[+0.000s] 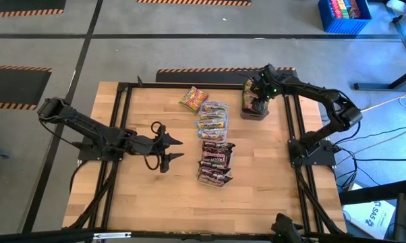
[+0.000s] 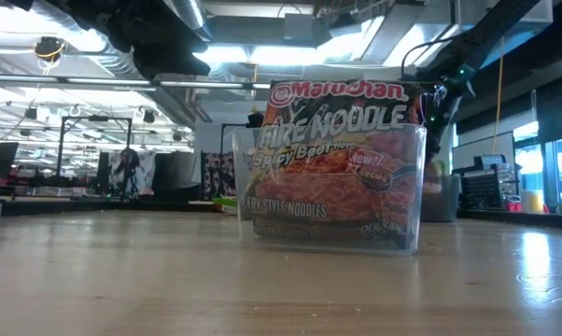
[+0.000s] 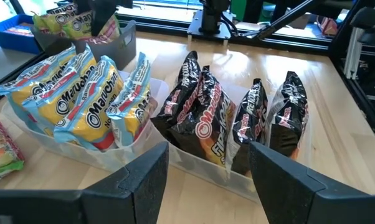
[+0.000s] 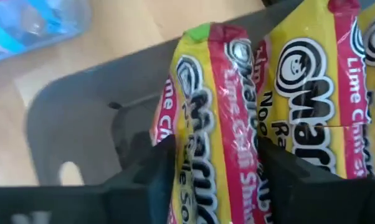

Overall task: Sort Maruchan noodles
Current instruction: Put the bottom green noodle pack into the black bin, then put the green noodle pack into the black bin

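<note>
Maroon Maruchan packets (image 3: 231,118) stand in a clear tub (image 1: 215,163), and pale blue-orange packets (image 3: 81,93) fill a second clear tub (image 1: 213,120). One yellow-green packet (image 1: 193,99) lies loose on the table behind them. A dark grey tray (image 1: 255,111) at the far right holds yellow-green-red packets on edge. My right gripper (image 4: 215,174) reaches down into that tray, with one packet (image 4: 218,93) between its fingers. My left gripper (image 3: 209,180) hangs open at mid-table, left of the tubs, with nothing in it. My right gripper has the yellow-green-red packet between its two fingers, one finger (image 4: 159,168) against each flat face (image 4: 194,155). It comes from above, slanting down into the tray. The packet stands on edge beside its neighbours (image 4: 312,81). Its lower part is hidden by the gripper.
The table's black frame rails (image 1: 294,121) run close beside the grey tray. Bare wood lies along the near edge (image 1: 189,209). A blue crate (image 1: 344,17) sits off the table at the far right.
</note>
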Controlling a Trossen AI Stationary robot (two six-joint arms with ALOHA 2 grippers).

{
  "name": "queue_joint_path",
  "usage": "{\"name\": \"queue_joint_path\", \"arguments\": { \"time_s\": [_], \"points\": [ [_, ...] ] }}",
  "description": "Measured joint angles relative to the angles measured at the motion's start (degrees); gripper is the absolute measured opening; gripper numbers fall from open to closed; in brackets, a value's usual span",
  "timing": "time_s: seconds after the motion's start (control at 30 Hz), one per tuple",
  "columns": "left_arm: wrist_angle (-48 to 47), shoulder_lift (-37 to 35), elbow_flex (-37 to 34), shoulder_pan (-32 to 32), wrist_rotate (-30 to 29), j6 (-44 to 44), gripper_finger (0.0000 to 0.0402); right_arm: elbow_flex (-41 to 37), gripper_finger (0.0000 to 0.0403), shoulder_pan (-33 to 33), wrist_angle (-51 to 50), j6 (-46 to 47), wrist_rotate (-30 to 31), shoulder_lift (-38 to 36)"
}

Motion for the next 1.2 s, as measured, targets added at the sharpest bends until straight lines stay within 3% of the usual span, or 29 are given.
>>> {"name": "queue_joint_path", "arguments": {
  "time_s": [0.2,0.37,0.57,0.73,0.8,1.03,1.2],
  "points": [
    [0.0,0.0,0.0,0.0,0.0,0.0,0.0215,1.0,0.0221,0.1,-2.8,-0.4,7.3,-0.9],
    [0.8,0.0,0.0,0.0,0.0,0.0,0.0215,6.2,0.0235,0.1,-10.8,1.1,7.1,-3.3],
    [1.5,0.9,0.0,3.3,-4.0,-0.2,0.0215,12.0,0.0236,2.7,-20.6,8.5,6.4,-7.4],
    [0.2,4.9,2.6,16.1,-3.1,0.1,0.0215,8.2,0.0236,9.2,-17.0,14.4,-8.9,-13.5],
    [-2.4,6.2,5.9,23.4,-1.5,-0.2,0.0215,6.4,0.0237,12.7,-14.7,15.9,-10.7,-15.7],
    [-5.3,18.1,17.4,46.0,12.8,1.5,0.0215,-0.9,0.0237,25.3,-8.4,23.2,-4.3,-21.0],
    [-7.4,31.2,23.8,52.8,21.5,0.8,0.0215,-3.5,0.0237,32.6,-5.7,26.9,1.3,-21.3]
  ]
}}
